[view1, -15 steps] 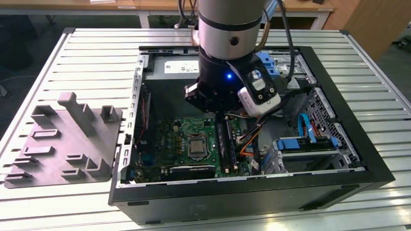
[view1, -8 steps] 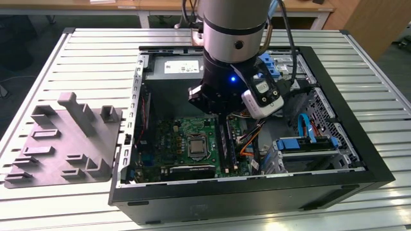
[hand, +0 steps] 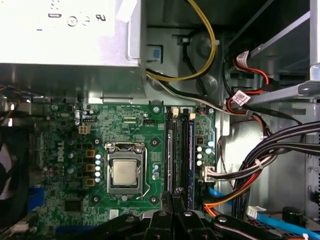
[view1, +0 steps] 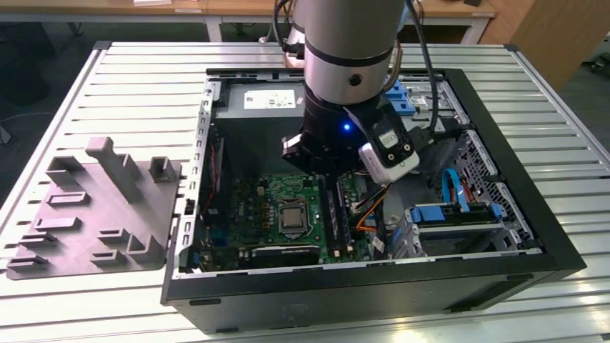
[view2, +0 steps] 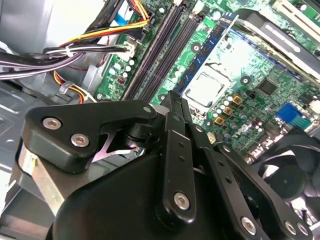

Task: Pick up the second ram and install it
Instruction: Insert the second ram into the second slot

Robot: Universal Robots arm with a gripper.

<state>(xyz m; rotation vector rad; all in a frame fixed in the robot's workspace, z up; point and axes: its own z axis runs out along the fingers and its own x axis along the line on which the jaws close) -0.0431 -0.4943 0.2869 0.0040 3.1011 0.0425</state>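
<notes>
The second ram (view2: 206, 52) is held in my gripper above the black slot rails (view2: 152, 60), right beside the CPU socket (view2: 204, 92). Its chip face is turned toward me in the second wrist view. It is not yet pressed home.

My gripper (view2: 172, 100) hangs at the near end of that strip. Its fingers are drawn together with the strip held between them. In the first wrist view the fingertips (hand: 170, 202) sit over the rails, just beside the socket.

Room is tight on the rails' far side from the socket, where a bundle of cables (hand: 270, 150) crowds close to the motherboard (hand: 140, 125) edge. Past one end of the socket, the power-supply box (hand: 65, 45) borders the board with its lower edge. A fan (view2: 292, 175) sits on the socket's other side, away from the rails.

In the exterior view the arm (view1: 348, 50) drops straight into the open computer case (view1: 381, 296), with free space around it above the socket. A grey fixture (view1: 96, 214) lies outside the case on the slatted table (view1: 143, 78), well apart from the socket.
</notes>
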